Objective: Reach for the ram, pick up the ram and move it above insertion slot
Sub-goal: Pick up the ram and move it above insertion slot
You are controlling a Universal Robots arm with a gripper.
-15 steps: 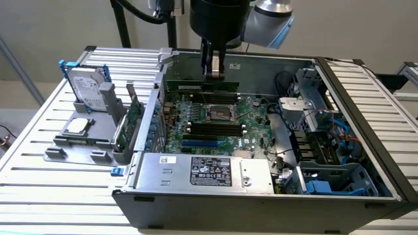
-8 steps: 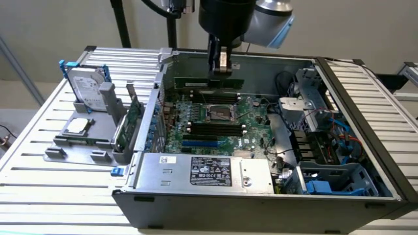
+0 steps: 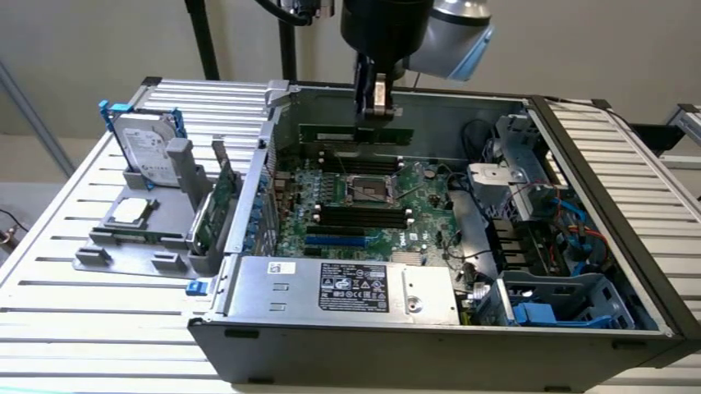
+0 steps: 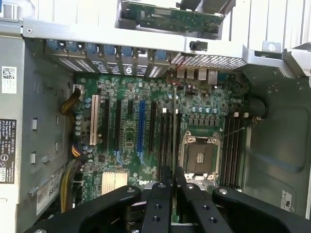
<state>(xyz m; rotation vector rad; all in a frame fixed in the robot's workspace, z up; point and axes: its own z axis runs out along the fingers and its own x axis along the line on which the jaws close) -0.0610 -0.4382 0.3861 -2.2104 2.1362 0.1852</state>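
Already the ram point(image 3: 357, 135) is clamped edge-up in the closed jaws of the gripper point(image 3: 375, 115), hanging over the open computer case point(image 3: 438, 341) — above the motherboard point(image 3: 362, 201), just in front of the CPU socket point(image 3: 370, 190). Its long axis runs parallel to the dark memory slots point(image 3: 356, 216). Outside, a grey holder point(image 3: 143, 238) carries a hard drive point(image 3: 144, 148).

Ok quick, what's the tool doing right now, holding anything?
Tool: shut on the ram, a thin green stick held edge-on above the motherboard inside the open computer case.
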